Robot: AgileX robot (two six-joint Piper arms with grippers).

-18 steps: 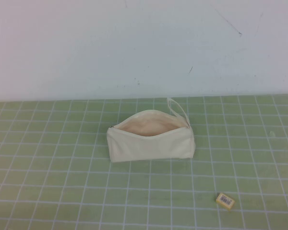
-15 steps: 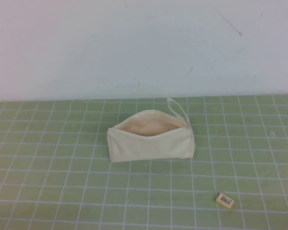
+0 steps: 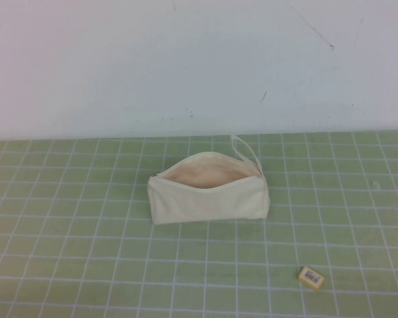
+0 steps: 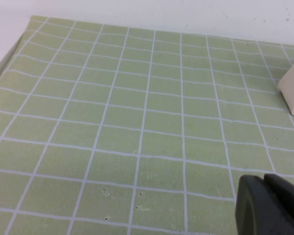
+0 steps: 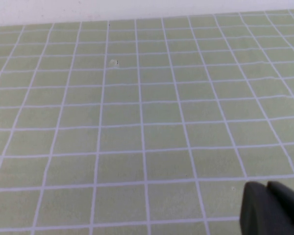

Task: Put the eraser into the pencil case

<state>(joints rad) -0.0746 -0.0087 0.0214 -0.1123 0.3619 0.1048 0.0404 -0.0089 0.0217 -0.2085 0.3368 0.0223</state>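
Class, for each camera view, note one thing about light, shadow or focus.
High view: soft, even light; the pencil case and eraser cast only faint shadows on the mat. Left wrist view: the left gripper is a dark, blurred shape at the corner. Right wrist view: the right gripper looks the same; no glare.

A robot test bench, by the look of it: a flat green mat (image 3: 73, 252) ruled in a white grid covers the tabletop, running up to a plain white backdrop wall (image 3: 186, 59) marked with a few dark scuffs. On this staged surface sit just a cream pencil case (image 3: 207, 196) and a small eraser (image 3: 311, 277), nothing domestic around them.
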